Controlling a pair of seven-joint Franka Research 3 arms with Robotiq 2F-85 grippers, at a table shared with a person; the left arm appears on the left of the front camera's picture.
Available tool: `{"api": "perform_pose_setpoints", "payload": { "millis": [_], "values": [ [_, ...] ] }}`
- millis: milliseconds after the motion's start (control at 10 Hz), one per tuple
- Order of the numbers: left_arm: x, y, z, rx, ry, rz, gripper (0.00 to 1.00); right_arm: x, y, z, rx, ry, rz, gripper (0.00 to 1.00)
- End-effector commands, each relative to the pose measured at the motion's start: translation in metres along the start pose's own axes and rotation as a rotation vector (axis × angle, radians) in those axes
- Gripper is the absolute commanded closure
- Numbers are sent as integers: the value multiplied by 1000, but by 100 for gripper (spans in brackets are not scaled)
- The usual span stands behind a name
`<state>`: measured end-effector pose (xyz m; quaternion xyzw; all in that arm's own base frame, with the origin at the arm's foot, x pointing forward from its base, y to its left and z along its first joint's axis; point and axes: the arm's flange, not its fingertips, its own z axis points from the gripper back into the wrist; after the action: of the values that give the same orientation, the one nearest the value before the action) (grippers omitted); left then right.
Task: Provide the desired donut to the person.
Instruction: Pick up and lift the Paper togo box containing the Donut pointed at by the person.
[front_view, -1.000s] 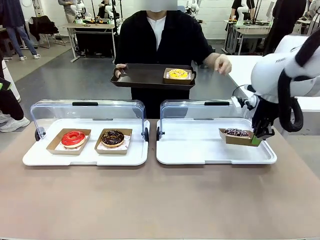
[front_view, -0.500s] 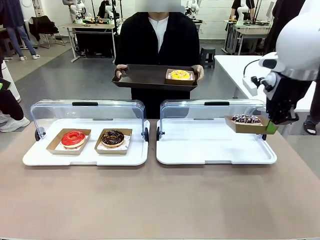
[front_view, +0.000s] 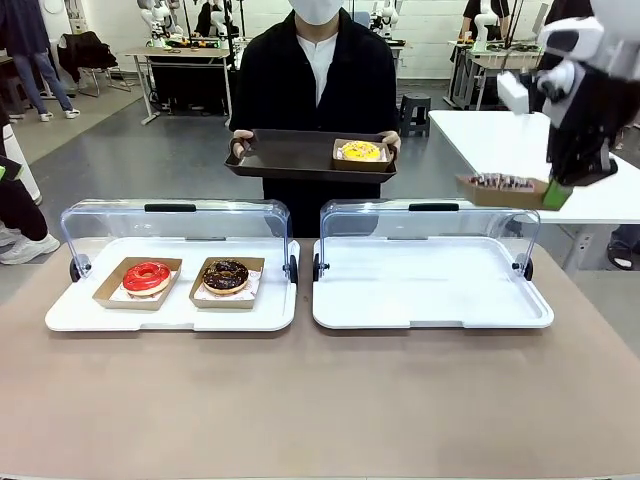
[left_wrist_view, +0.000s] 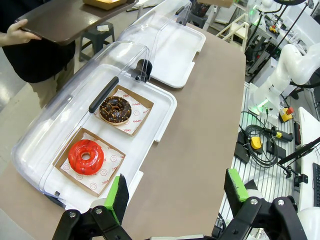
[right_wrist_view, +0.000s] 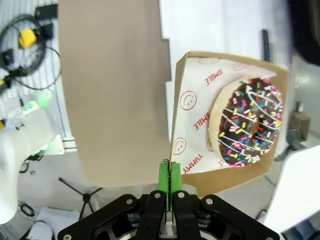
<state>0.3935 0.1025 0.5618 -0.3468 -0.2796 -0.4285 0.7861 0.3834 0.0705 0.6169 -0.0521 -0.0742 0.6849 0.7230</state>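
Item one: I am watching the right gripper (front_view: 556, 195) pinching the edge of the cardboard box (front_view: 498, 189) carrying the sprinkled donut (right_wrist_view: 247, 127), aloft at far right above the white tray (front_view: 430, 290). Item two: the left gripper (left_wrist_view: 177, 192) is hovering, fingers spread, over the table's left end. Item three: the person (front_view: 310, 80) is holding a brown tray (front_view: 285, 155) at the far side.

In the front view the right arm (front_view: 572, 38) runs off the top and right edges, and the wall of the box (front_view: 500, 192) hides most of its donut (front_view: 495, 181). In the left wrist view the top edge cuts off the brown tray (left_wrist_view: 65, 20), and the print on the paper (left_wrist_view: 114, 158) is too small to read.
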Motion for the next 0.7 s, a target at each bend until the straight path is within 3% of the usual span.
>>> {"api": "perform_pose_setpoints", "payload": {
  "millis": [0,200,300,600],
  "values": [
    [3,-2,1,-5,-15,13,0,11,-22,8,6,47,-26,100],
    [3,-2,1,-5,-15,13,0,10,-41,-2,29,35,-37,100],
    [3,-2,1,-5,-15,13,0,8,-19,12,-9,1,-12,100],
    [3,-2,1,-5,-15,13,0,8,-19,12,-9,1,-12,100]
  ]
}}
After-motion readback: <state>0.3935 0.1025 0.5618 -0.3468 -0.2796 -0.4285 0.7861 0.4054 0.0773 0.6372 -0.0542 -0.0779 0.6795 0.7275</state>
